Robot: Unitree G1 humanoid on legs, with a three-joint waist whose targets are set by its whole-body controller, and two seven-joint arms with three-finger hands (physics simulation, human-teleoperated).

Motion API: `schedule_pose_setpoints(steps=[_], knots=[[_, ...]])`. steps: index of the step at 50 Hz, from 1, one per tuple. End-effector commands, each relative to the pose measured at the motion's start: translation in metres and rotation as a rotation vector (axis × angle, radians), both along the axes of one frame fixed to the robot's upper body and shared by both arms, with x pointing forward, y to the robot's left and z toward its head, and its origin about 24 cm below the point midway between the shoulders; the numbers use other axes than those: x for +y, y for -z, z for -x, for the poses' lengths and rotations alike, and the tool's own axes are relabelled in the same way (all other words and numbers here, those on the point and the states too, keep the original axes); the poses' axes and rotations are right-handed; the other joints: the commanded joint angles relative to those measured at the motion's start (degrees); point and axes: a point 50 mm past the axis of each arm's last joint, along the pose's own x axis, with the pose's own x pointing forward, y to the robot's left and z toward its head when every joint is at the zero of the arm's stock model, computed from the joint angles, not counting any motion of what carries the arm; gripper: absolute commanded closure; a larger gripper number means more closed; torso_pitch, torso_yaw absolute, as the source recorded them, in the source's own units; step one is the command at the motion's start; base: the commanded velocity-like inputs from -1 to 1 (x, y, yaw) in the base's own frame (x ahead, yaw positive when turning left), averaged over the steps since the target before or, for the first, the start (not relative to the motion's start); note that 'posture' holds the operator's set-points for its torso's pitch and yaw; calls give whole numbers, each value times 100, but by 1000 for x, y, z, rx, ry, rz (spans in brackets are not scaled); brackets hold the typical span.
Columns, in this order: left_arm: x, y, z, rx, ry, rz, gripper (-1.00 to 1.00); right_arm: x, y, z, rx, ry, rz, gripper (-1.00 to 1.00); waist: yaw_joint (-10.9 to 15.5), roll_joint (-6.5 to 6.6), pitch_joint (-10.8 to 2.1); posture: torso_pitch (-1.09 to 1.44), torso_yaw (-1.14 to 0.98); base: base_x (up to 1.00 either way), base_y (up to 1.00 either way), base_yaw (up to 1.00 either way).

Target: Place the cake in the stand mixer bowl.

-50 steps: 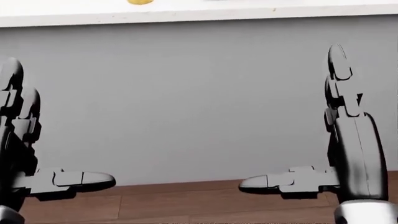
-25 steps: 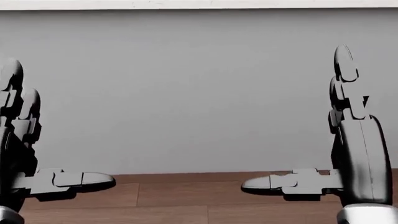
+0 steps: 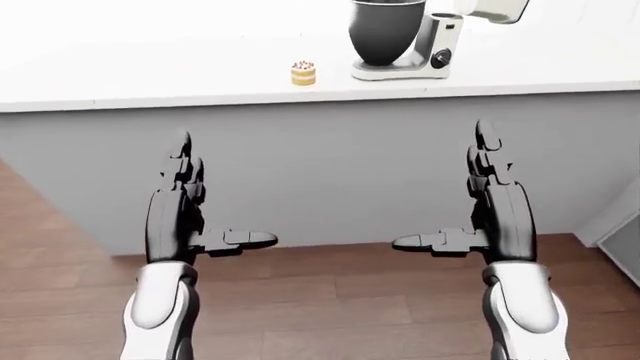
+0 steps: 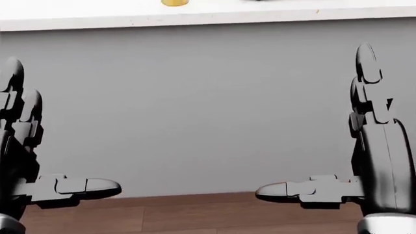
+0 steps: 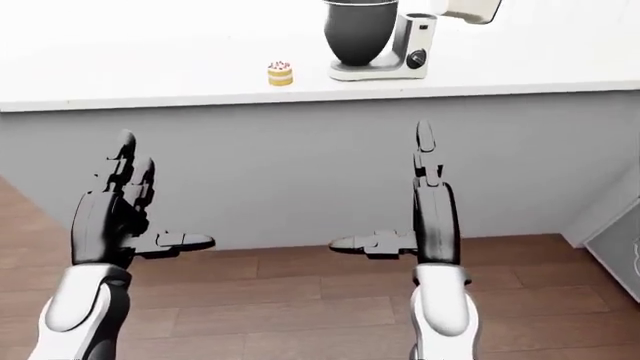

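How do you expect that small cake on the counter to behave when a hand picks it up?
The cake looks small, so it is probably light. Its layers and topping suggest it is soft and could crush under a firm squeeze. It stands upright on a flat base, so it seems unlikely to roll.

On the counter (image 3: 150, 75): cake (image 3: 303, 73) at nine o'clock of the stand mixer (image 3: 415, 41), near it; bowl (image 3: 384, 31) held in the mixer, upright.

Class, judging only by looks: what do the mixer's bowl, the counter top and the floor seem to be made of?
The dark grey stand mixer bowl looks like metal or dark glazed material: smooth, with a soft sheen; the render leaves it open. The white counter top seems stone or laminate: flat, uniform, matte. The brown plank floor looks like wood or wood-look laminate: seams and faint grain show.
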Motion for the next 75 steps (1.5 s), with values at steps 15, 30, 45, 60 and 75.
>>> schedule_pose_setpoints(steps=[15, 30, 45, 60, 75], knots=[[-1, -13, 3, -78, 0, -12, -100, 2, -11, 4, -73, -7, 11, -100, -7, -249, -60, 0, 0, 18, 0, 0], [-1, -13, 3, -79, -1, -13, -100, 2, -11, 5, -74, -6, 10, -100, 63, -2, -60, 0, 0, 19, 0, 0], [0, -13, 3, -80, -3, -13, -100, 1, -11, 5, -72, -3, 10, -100, -42, -38, -45, 0, 0, 16, 0, 0], [-1, -11, 3, -80, -4, -18, -100, 0, -10, 6, -74, 0, 9, -100, 75, -406, -138, 0, 0, 14, 0, 0], [0, -13, 2, -81, -4, -19, -100, -1, -10, 7, -75, 3, 9, -100, 21, 187, -92, 0, 0, 14, 0, 0]])
